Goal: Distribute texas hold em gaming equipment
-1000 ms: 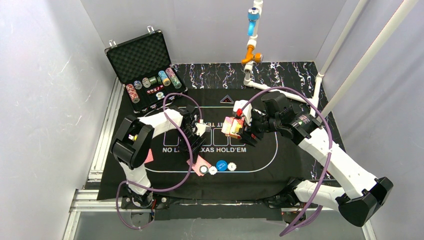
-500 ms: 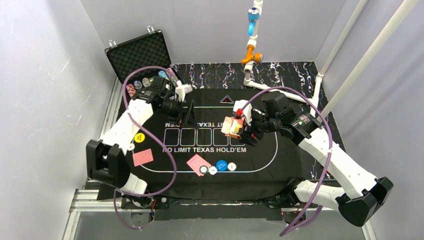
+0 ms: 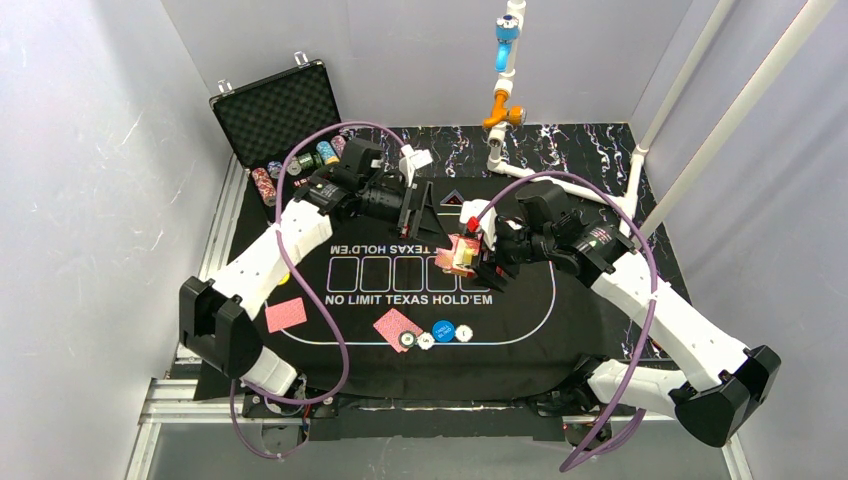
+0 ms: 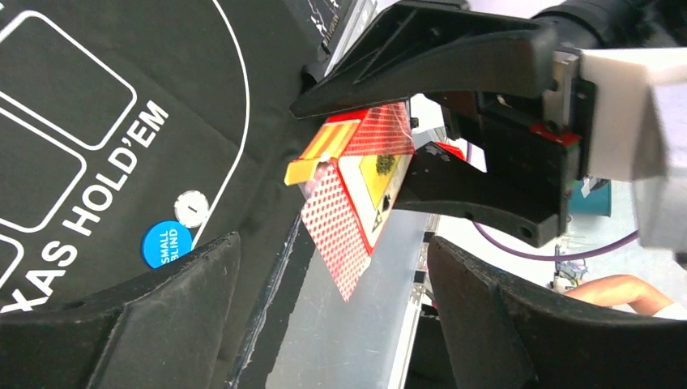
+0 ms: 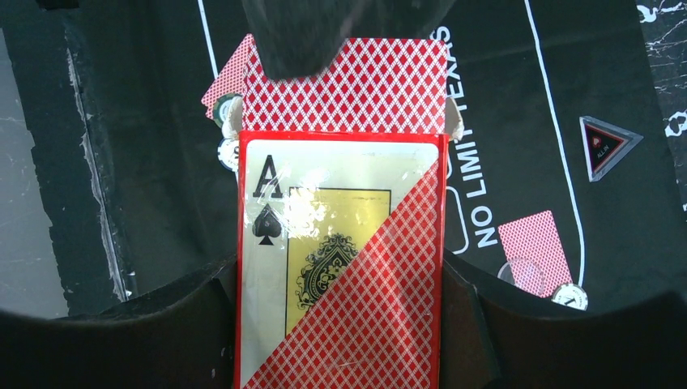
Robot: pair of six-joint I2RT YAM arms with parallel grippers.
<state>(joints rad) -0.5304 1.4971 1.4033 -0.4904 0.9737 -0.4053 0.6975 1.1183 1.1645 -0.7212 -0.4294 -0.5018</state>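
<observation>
My right gripper (image 3: 472, 256) is shut on the red card deck box (image 3: 460, 252), held above the mat's middle. In the right wrist view the box (image 5: 340, 259) shows an ace of spades, and the open red-patterned lid flap sticks out of its top. My left gripper (image 3: 420, 213) is open just left of the deck. In the left wrist view its fingers (image 4: 162, 308) straddle the open lid flap without touching it. Two red-backed cards (image 3: 286, 314) (image 3: 397, 326) lie on the mat. A blue button (image 3: 443, 331), white buttons (image 3: 464, 333) and a chip (image 3: 407, 341) lie near the front.
The open black case (image 3: 280, 115) with rows of striped chips (image 3: 300, 165) stands at the back left. A white pipe stand (image 3: 503, 100) rises at the back. The black mat (image 3: 520, 310) covers the table's middle.
My left arm swung from the mat's middle up past the case, then right to the deck. The right gripper with the deck shifted slightly left.
</observation>
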